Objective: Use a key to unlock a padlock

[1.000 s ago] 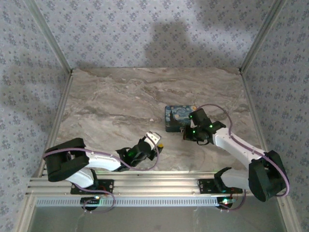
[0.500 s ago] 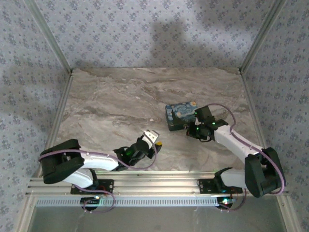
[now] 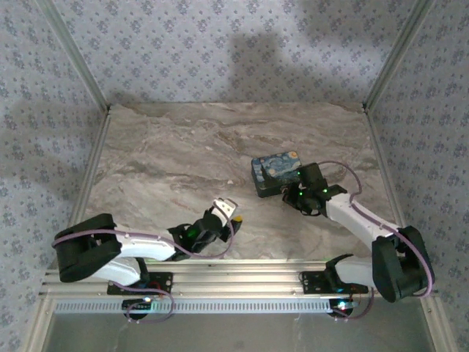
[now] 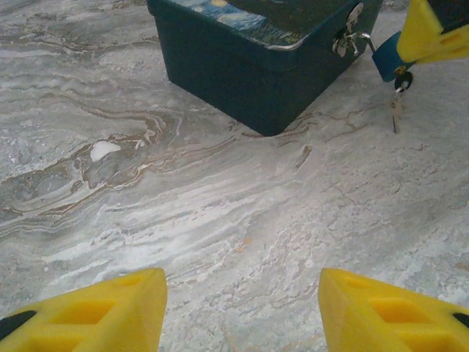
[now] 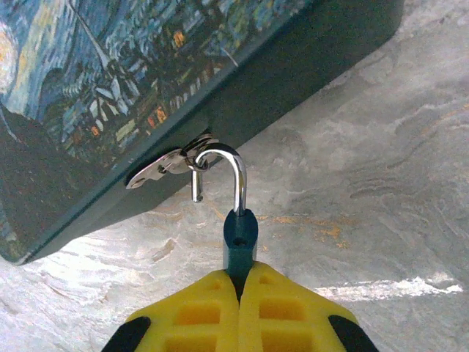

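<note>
The padlock [image 5: 240, 238] is pinched by the right gripper [image 5: 238, 284], likely for unhooking its shackle [image 5: 239, 174]. The left gripper [image 4: 240, 284], near the middle, is spread.

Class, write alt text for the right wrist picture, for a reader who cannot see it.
The right gripper is shut on a small blue padlock whose silver shackle stands open, hooked through the latch of a dark blue box with a night-sky print, on a marble table.
</note>
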You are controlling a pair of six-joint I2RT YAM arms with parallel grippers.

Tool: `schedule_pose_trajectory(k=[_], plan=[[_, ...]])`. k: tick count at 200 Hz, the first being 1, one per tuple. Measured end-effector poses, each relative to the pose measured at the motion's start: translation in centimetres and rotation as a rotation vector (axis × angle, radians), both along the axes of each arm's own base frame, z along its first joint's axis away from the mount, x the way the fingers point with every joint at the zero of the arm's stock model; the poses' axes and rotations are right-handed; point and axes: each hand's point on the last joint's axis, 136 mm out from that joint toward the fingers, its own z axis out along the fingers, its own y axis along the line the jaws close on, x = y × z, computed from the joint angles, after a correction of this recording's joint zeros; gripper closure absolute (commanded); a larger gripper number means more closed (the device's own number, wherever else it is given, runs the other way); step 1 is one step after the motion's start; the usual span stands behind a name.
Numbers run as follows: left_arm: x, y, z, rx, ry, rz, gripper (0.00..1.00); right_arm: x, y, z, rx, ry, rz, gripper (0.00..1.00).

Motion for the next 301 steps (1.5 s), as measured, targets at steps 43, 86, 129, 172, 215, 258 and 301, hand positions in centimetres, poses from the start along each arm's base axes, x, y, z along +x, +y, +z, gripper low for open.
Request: schedule_pose_trajectory(k=[43,86,129,172,215,258,301], plan=[[-0.1,0.4,0.0,0.004,0.002,0.005,0.43,0.1,-0.2,-0.4,0.034,0.000,-0.085,1.00],[-0.2,1.2,0.3,-0.007,-0.001,0.014,0.43,0.3,0.0,-0.4,0.032,-0.010,-0.147,1.00],[-0.2,1.9,0.3,-0.007,0.006,0.025,0.42,0.4,-0.1,-0.4,0.014,-0.026,-0.221,1.00],[-0.3,2.4,1.1,-0.016,0.002,0.027,0.42,1.6,-1.2,0.1,0.006,-0.073,-0.338,1.00],[-0.3,3.1,2.1,-0.027,-0.002,0.037,0.41,2.7,-1.8,-0.2,-0.007,-0.104,-0.402,1.00],[-0.5,3.8,1.6,0.007,0.012,0.040,0.37,3.3,-2.6,-0.5,-0.019,-0.110,-0.436,1.00],[0.7,5.1,2.0,0.081,0.047,0.090,0.29,4.1,-4.3,0.5,-0.004,-0.140,-0.490,1.00]])
